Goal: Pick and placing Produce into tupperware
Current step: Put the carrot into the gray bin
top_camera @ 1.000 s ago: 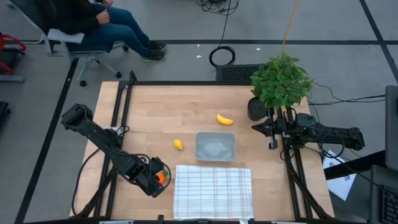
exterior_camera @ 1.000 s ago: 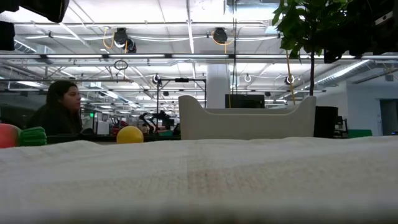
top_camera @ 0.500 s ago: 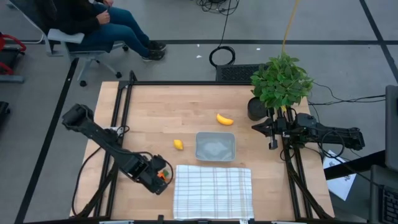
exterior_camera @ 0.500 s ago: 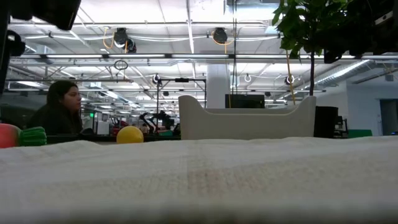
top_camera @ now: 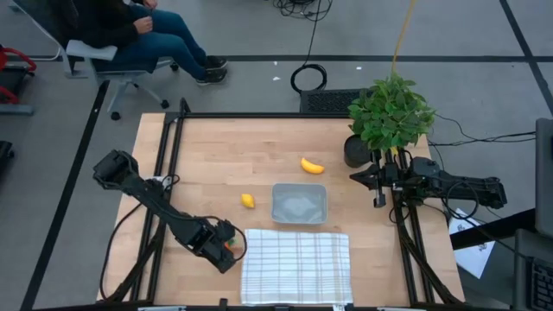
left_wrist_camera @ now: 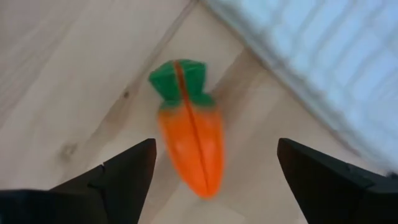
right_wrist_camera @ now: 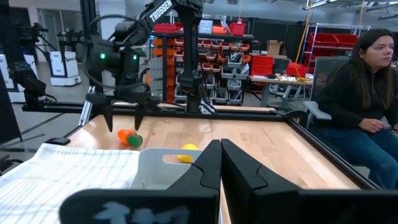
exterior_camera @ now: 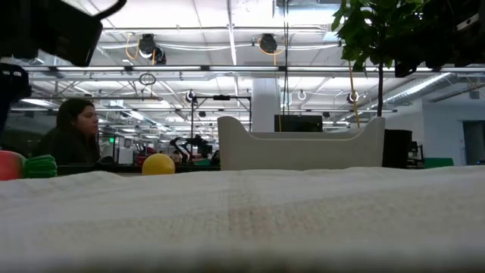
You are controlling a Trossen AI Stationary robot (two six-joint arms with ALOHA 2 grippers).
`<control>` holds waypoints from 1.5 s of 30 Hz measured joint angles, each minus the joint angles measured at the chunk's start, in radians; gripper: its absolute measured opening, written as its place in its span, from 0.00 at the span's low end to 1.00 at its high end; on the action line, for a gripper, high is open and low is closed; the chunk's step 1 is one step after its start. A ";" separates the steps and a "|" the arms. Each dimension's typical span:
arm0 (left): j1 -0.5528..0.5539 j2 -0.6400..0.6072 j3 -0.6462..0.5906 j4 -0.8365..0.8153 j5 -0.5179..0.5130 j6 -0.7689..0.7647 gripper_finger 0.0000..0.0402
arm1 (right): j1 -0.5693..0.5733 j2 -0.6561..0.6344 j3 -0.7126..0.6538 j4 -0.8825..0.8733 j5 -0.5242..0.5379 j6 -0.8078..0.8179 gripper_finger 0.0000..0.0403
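From above, my left gripper [top_camera: 226, 247] hangs over the orange carrot [top_camera: 227, 244] on the pale wooden table [top_camera: 216, 155], just beside the white checked cloth [top_camera: 296, 266]. The translucent squarish tupperware [top_camera: 299, 204] lies near the table's middle, with the small rounded yellow fruit [top_camera: 248, 200] and the curved banana [top_camera: 312, 165] near it, outside. My right gripper [top_camera: 378, 183] waits at the right edge below the leafy potted plant [top_camera: 390, 111].

At table height, the cloth's soft weave fills the foreground; the tupperware's pale wall [exterior_camera: 301, 148] rises behind, the round fruit [exterior_camera: 158, 164] beside it.

Through my left wrist, my dark fingers [left_wrist_camera: 127, 171] stand wide apart, gripping nothing; the smooth, tapered carrot [left_wrist_camera: 191, 142], green-topped, lies between them on the wood.

Through my right wrist, my fingers [right_wrist_camera: 208, 165] are pressed together, empty.
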 joint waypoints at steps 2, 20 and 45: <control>0.001 0.019 0.000 -0.001 -0.001 0.021 0.85 | 0.000 0.000 0.000 -0.003 0.000 0.000 0.00; 0.035 0.129 0.003 -0.002 0.031 0.128 0.82 | 0.000 0.000 0.000 -0.002 0.000 0.000 0.00; 0.071 0.114 -0.001 -0.036 0.057 0.269 0.37 | 0.000 0.000 0.000 -0.002 0.000 -0.004 0.00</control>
